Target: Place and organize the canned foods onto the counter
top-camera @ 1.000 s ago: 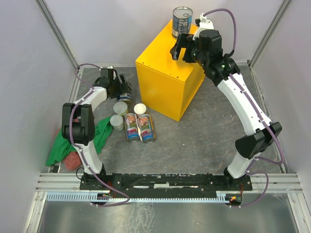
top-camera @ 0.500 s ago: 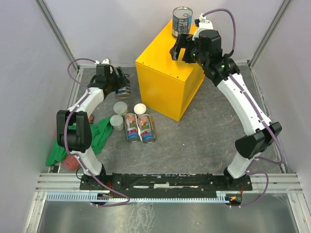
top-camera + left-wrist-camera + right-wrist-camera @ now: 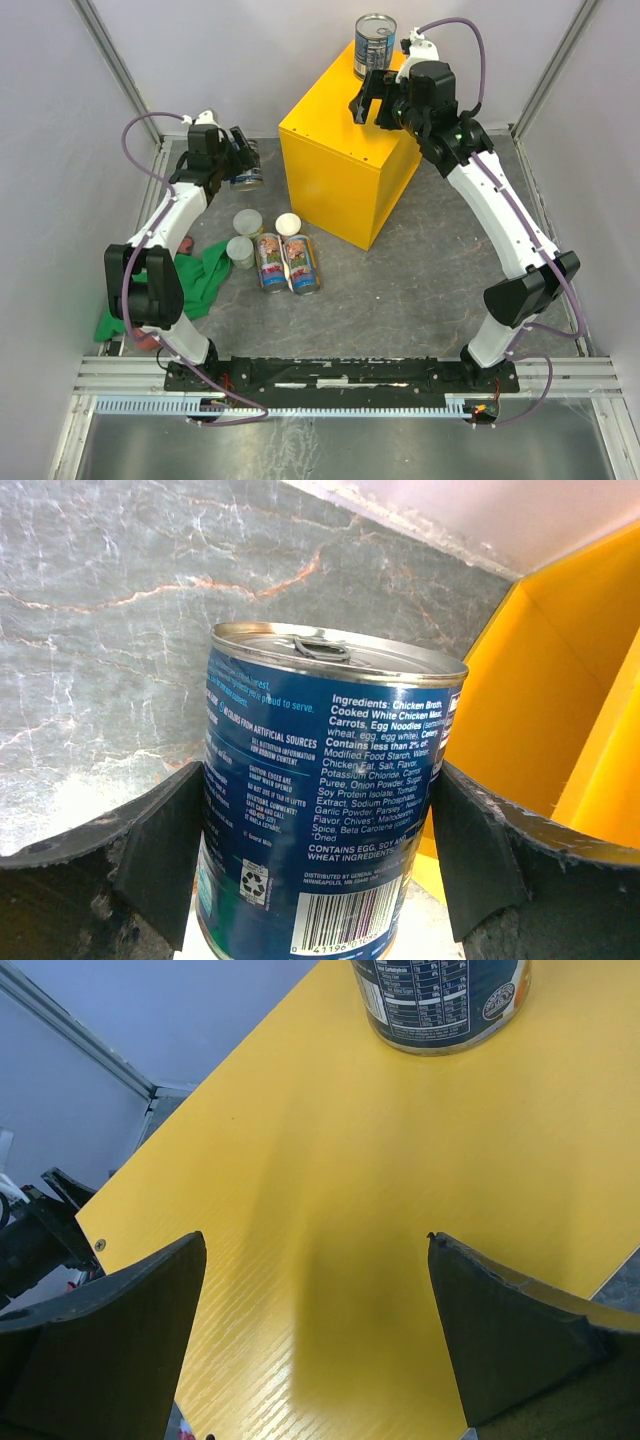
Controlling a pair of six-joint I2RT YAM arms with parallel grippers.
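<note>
My left gripper [image 3: 241,160] is shut on a wide blue-labelled can [image 3: 248,172] and holds it upright above the floor, left of the yellow counter [image 3: 340,160]. In the left wrist view the can [image 3: 330,810] fills the gap between both fingers [image 3: 160,850], with the counter's side [image 3: 560,710] to its right. A second blue can [image 3: 375,44] stands on the counter's far corner. My right gripper [image 3: 373,100] hangs open and empty over the counter top [image 3: 450,1150], with that can [image 3: 440,1005] ahead. Three small pale-lidded cans [image 3: 248,222] and two slim colourful cans [image 3: 286,263] sit on the floor.
A green cloth [image 3: 203,280] and a reddish object [image 3: 150,330] lie at the left by the left arm's base. Grey walls and metal rails close in the stone-patterned floor [image 3: 420,280].
My left arm has lifted the blue can and carried it up and toward the back, away from the cans on the floor. The right arm has not moved.
</note>
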